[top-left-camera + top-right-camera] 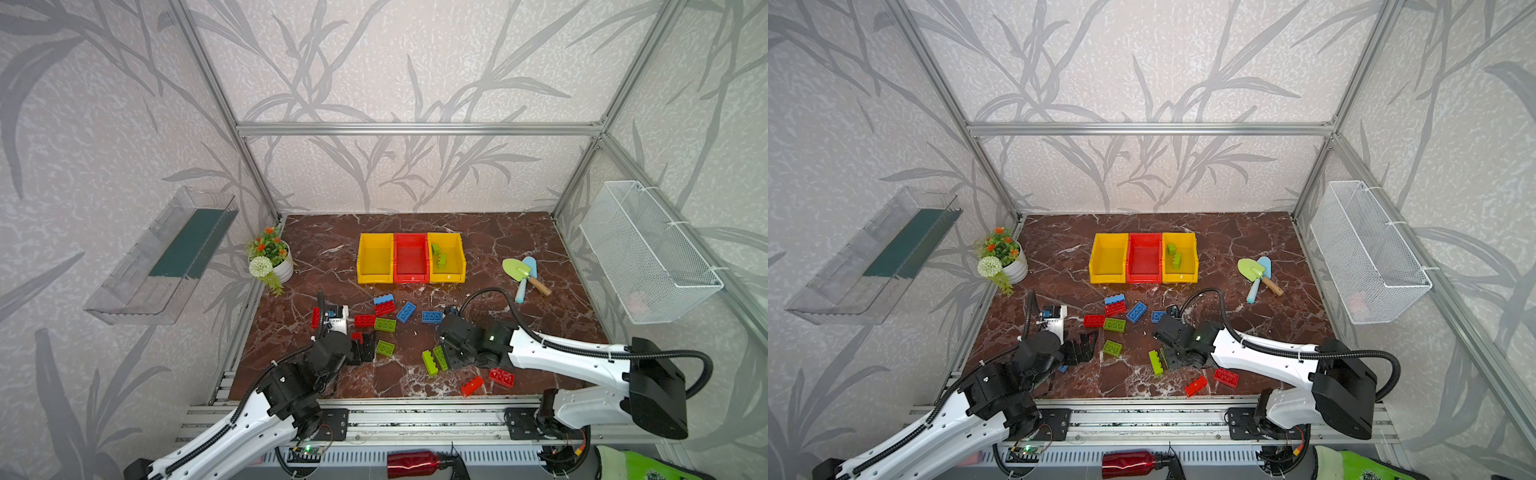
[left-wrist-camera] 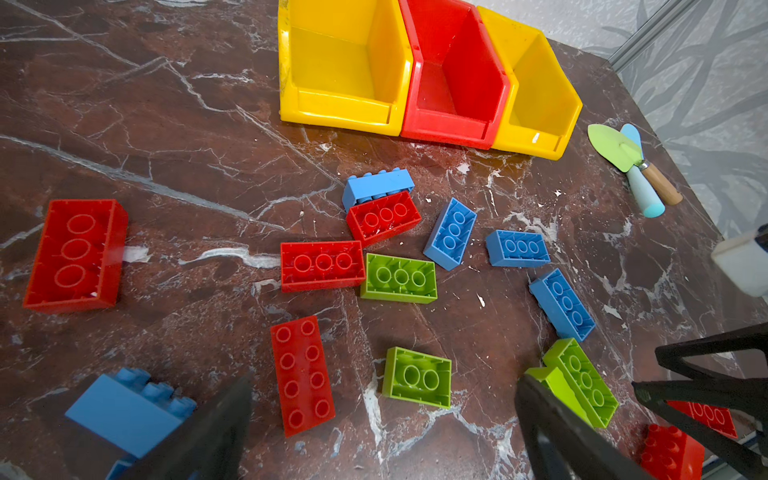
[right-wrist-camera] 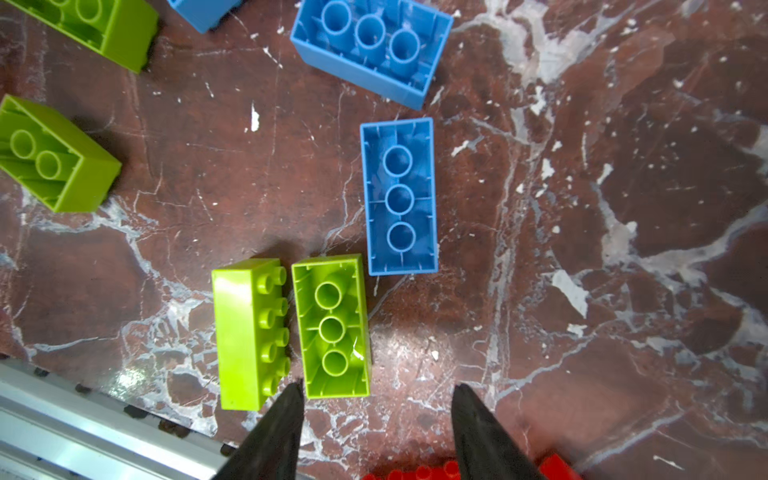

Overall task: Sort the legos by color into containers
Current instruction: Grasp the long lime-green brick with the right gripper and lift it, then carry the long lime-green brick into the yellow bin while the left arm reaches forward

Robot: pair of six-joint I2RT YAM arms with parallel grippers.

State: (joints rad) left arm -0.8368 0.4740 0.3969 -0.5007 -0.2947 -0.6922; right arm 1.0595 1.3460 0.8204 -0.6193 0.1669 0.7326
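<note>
Brown marble-patterned tabletop (image 1: 332,249) is lying under both arms. Near its front edge the right gripper (image 3: 376,386) is hovering just short of a lime green oblong plastic brick (image 3: 330,328), fingers standing apart and grasping nothing. The left gripper (image 2: 384,378) is gaping wide, also empty. That brick is lying hollow side up, just beside a second lime brick (image 3: 249,332) tipped on its side. Its long axis is running roughly front to back, one end facing the fingers. Light, stiff and slick, it is likely wanting a pinch across its long walls, bound for the yellow plastic bin (image 1: 446,277) holding greens.
</note>
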